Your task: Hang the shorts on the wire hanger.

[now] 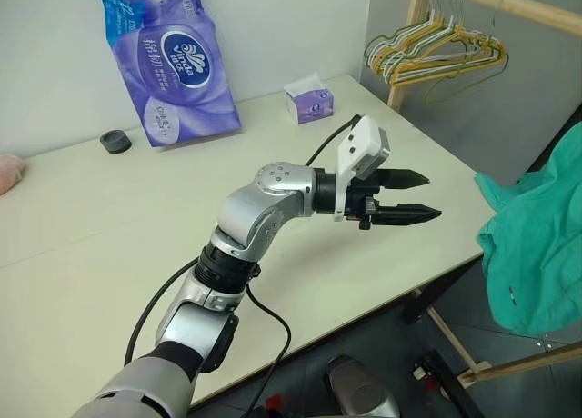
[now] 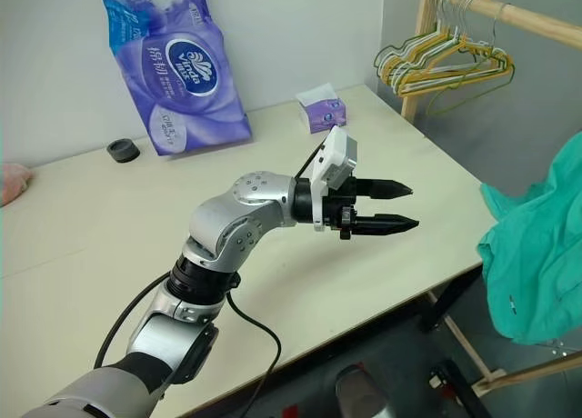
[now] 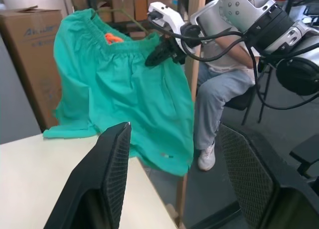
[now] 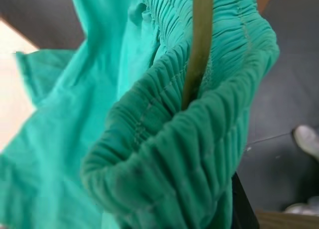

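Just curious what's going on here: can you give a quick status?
Left gripper open, empty, over the cream table. Right gripper shut on teal-green cloth shorts at the waistband. Thin olive-green wire hanger against the waistband.

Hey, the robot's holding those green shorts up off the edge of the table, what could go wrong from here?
1. The right gripper pinches only a bunch of the waistband, so the shorts hang lopsided and might slip free.
2. The wire hanger runs through the gathered elastic; tugging could slide the cloth off it.
3. The left gripper stands open near the table's edge, apart from the shorts; reaching across, it may snag the hanging fabric.
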Controlling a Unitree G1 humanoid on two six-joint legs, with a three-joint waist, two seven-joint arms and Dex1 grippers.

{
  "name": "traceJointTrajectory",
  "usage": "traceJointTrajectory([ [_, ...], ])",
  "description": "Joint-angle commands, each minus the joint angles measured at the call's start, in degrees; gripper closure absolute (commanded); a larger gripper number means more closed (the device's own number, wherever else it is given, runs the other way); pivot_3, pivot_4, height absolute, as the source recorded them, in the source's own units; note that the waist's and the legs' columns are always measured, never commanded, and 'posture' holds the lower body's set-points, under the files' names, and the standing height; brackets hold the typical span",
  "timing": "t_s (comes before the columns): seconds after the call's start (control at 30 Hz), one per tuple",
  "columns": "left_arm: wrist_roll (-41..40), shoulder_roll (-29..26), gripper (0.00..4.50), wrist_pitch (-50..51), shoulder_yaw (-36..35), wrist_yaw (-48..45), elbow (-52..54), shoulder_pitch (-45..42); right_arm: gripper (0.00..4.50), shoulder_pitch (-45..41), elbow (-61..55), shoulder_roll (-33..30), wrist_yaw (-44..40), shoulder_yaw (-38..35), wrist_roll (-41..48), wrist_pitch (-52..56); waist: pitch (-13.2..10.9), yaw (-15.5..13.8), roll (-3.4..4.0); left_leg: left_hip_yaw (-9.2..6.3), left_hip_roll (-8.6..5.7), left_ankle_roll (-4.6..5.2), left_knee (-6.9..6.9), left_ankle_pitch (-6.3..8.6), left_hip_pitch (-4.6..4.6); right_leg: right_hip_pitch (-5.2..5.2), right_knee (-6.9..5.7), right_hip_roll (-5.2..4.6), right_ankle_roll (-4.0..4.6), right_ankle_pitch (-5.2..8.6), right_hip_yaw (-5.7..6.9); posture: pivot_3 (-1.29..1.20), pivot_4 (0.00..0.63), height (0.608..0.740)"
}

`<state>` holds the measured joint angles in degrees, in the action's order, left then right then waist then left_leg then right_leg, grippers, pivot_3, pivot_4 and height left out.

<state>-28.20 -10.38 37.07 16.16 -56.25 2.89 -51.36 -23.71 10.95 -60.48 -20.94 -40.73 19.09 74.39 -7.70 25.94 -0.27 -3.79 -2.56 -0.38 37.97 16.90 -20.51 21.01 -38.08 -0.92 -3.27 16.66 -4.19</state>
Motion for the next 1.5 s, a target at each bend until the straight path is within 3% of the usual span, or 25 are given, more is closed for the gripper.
traceJointTrajectory([
  [0.03, -0.23, 0.33, 1.56, -1.17, -0.03, -2.50, -1.29, -3.00, 4.50, -2.17, -2.43, -1.40, -0.25, -0.79, 1.05, 2.30, -0.20, 0.41, -0.01, 0.04, 0.00, 0.04, 0.01, 0.02, -0.04, 0.00, 0.08, -0.01, -0.07, -0.04, -0.04, -0.56, 0.174, 0.740],
  [0.2, 0.16, 2.18, 1.56, -2.74, -0.92, -5.24, -7.97, -8.68, 4.50, -6.93, -3.62, 1.87, 0.80, -2.00, 2.43, 6.44, -0.57, 1.08, -0.02, 0.37, -0.02, 0.33, 0.09, 0.18, -0.06, 0.02, 0.21, -0.05, -0.25, -0.15, -0.33, -0.56, 0.168, 0.740],
  [0.33, 1.27, 3.44, 1.50, -5.05, -0.44, -6.67, -10.93, -10.74, 3.46, -9.58, -5.45, 4.06, 2.48, -3.56, 2.31, 9.60, -0.61, 1.53, 0.07, 0.73, -0.02, 0.50, 0.06, 0.29, -0.05, 0.13, 0.24, -0.04, -0.34, -0.17, -0.89, -0.56, 0.165, 0.740],
  [0.67, 3.59, 5.59, 1.50, -9.06, -0.13, -9.38, -14.76, -12.21, 0.05, -11.65, -10.92, 5.69, 5.67, -5.75, 1.13, 9.66, -0.64, 3.89, 0.09, 1.10, -0.02, 0.68, 0.06, 0.40, -0.05, 0.22, 0.34, -0.05, -0.67, -0.24, -1.33, -0.60, 0.151, 0.740],
  [0.9, 4.77, 6.21, 1.50, -10.31, -0.01, -10.44, -15.46, -11.99, 0.05, -14.31, -14.75, 8.36, 8.59, -4.55, -0.03, 2.30, -0.62, 5.98, 0.12, 1.25, -0.03, 0.79, 0.06, 0.47, -0.04, 0.24, 0.39, -0.07, -0.79, -0.25, -1.38, -0.60, 0.139, 0.740],
  [1.13, 5.72, 5.86, 1.50, -10.21, -0.43, -10.31, -15.14, -11.56, 0.05, -17.31, -15.54, 11.99, 10.87, -0.65, -1.92, -19.05, -0.43, 7.22, 0.43, 1.27, -0.04, 0.84, 0.06, 0.50, -0.03, 0.25, 0.34, -0.10, -0.82, -0.25, -1.40, -0.58, 0.121, 0.740],
  [1.5, 7.94, 3.16, 1.50, -10.12, -3.59, -3.09, -13.13, -9.35, 0.05, -12.93, -19.08, 19.08, 1.22, 11.35, -0.69, -44.67, -0.18, 6.96, 0.40, 1.25, -0.06, 0.85, 0.10, 0.50, 0.04, 0.23, 0.19, -0.17, -0.93, -0.33, -1.38, -0.47, 0.069, 0.740],
])
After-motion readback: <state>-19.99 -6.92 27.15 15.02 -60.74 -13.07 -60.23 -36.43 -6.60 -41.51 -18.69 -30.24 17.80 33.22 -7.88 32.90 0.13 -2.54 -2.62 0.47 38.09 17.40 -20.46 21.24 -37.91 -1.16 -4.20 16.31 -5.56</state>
